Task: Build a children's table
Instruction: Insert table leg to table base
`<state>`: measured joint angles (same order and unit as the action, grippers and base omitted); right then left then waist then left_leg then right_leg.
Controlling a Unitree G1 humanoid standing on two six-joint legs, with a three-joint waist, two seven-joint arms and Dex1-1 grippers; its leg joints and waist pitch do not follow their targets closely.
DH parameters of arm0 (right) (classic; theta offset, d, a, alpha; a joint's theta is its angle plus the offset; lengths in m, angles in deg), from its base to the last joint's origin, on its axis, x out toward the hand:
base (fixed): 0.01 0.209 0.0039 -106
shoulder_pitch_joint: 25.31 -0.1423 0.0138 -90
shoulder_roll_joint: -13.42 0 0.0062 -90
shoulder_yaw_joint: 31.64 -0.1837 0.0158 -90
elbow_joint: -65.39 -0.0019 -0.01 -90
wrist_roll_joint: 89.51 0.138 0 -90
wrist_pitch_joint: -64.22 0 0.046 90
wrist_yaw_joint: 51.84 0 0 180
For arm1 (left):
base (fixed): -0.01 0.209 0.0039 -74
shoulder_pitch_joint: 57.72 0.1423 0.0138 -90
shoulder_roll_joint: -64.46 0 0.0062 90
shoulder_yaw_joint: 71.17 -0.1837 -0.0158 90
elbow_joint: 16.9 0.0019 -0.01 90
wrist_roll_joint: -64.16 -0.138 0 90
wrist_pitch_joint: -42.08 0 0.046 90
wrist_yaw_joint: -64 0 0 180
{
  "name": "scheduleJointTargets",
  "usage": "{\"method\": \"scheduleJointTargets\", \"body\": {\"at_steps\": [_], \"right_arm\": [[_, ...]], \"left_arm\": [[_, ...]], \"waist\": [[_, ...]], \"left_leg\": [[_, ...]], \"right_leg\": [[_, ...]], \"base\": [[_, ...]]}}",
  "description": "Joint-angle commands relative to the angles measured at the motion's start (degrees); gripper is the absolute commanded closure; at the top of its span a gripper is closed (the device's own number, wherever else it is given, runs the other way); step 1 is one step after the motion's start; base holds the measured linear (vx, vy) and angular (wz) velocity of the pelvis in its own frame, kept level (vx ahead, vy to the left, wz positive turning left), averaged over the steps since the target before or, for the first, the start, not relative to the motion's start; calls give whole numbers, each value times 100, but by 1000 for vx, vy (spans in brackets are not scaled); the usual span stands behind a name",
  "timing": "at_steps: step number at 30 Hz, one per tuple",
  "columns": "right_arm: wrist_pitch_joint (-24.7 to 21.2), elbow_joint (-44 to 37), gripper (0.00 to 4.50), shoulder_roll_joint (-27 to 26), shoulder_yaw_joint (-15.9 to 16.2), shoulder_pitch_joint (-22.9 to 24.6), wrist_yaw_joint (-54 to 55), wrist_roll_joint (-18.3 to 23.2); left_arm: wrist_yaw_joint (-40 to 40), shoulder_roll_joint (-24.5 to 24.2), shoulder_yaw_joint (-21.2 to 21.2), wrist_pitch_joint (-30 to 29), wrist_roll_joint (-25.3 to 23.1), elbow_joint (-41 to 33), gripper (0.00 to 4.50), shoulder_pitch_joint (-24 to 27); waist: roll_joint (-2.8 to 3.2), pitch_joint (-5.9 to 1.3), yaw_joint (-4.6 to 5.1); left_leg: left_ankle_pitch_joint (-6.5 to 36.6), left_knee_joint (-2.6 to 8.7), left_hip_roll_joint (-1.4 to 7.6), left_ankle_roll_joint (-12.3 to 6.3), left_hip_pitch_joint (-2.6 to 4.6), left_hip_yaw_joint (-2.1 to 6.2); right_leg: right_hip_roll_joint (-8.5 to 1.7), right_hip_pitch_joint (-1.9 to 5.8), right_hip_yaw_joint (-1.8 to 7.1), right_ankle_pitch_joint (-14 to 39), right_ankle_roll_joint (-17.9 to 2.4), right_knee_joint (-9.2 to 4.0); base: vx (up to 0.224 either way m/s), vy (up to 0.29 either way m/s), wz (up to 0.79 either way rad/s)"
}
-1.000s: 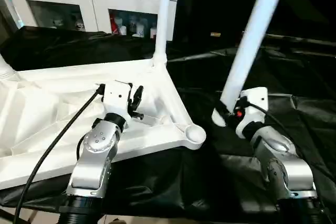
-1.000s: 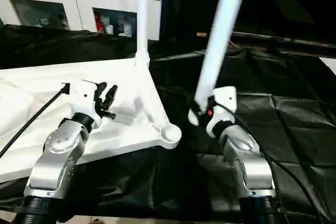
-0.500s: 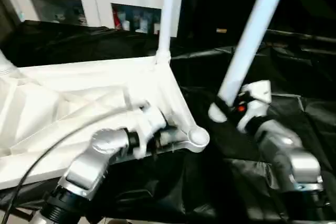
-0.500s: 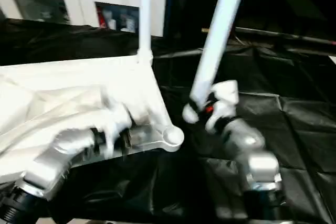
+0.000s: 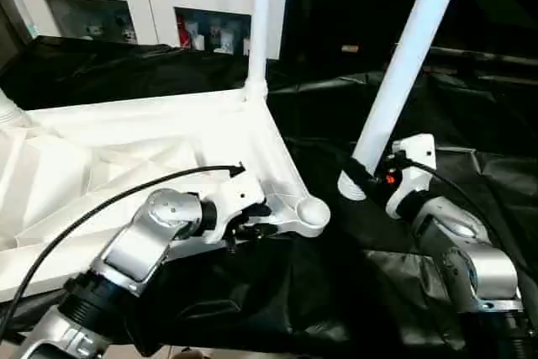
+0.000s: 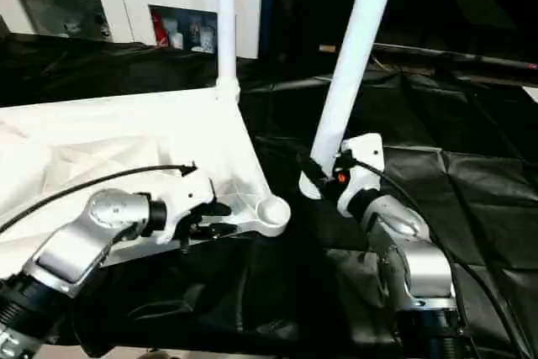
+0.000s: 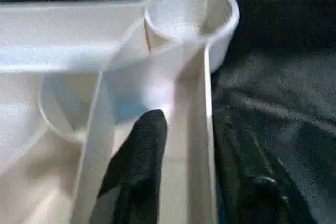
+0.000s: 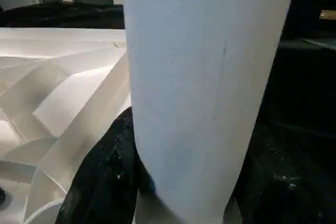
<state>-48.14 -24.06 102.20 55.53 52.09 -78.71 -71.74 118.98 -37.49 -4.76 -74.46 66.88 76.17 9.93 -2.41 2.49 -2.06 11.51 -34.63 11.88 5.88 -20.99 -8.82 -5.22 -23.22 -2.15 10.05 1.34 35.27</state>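
Left end effector (image 5: 252,226) swung onto tabletop (image 5: 126,149) rim, closing on it; right end effector (image 5: 374,176) grips leg (image 5: 403,65).

The top (image 5: 126,153) lies on the cloth (image 5: 471,124), a leg (image 5: 259,23) upright in its far corner, a cabinet (image 5: 126,6) behind it.

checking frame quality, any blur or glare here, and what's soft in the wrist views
Left eye view: sharp, with the tabletop bright against the black cloth but not blown out. Left wrist view: soft all over, the corner socket hazy, the finger a dark blur. Right wrist view: the leg looms close as a smooth, pale surface.
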Motion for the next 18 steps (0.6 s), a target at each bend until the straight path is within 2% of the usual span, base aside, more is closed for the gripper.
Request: {"method": "scheduleJointTargets", "body": {"at_steps": [1, 4, 6, 7, 13, 17, 18], "right_arm": [[65, -173, 257, 52, -30, 45, -80, 11], [73, -180, 257, 70, -52, 53, -83, 24], [86, -166, 257, 68, -42, 53, -74, 23], [93, -157, 257, 62, -34, 51, -69, 20], [71, -192, 257, 24, 22, 42, -85, 14], [74, -188, 257, 29, 25, 45, -102, 9], [72, -190, 257, 31, 29, 45, -106, 11]], "left_arm": [[120, -85, -97, -139, 9, -149, 327, -7], [-5, -30, -81, -146, -41, -85, 352, -24], [-49, 4, -53, -159, -37, -64, 360, -31], [-53, 19, -34, -172, -37, -63, 371, -32], [-114, 143, 104, -193, 73, -71, 418, 19], [-220, 338, 237, -114, 191, 38, 446, 29], [-237, 376, 258, -118, 212, 73, 446, 23]], "waist": [[66, -328, -26], [73, -331, -29], [44, -330, -35], [54, -323, -42], [42, -305, -34], [33, -311, -32], [4, -314, -25]], "left_leg": [[1109, 483, 28, 65, 27, -78], [1016, 480, 30, 49, 20, -81], [1014, 477, 29, 28, 26, -90], [1044, 482, 31, 27, 28, -89], [1300, 500, 34, 63, 28, -86], [1255, 498, 33, 56, 15, -84], [1227, 494, 34, 44, 10, -87]], "right_leg": [[-131, 237, 141, 1227, -1011, -389], [-125, 255, 136, 977, -1110, -367], [-125, 255, 137, 963, -1136, -367], [-128, 253, 139, 1014, -1137, -371], [-140, 231, 141, 1519, -994, -427], [-134, 232, 139, 1468, -968, -427], [-135, 235, 141, 1448, -964, -427]], "base": [[0, 0, 0], [0, 0, 0], [0, 0, 0], [0, 0, 0], [0, 0, 0], [0, 0, 0], [0, 0, 0]]}}
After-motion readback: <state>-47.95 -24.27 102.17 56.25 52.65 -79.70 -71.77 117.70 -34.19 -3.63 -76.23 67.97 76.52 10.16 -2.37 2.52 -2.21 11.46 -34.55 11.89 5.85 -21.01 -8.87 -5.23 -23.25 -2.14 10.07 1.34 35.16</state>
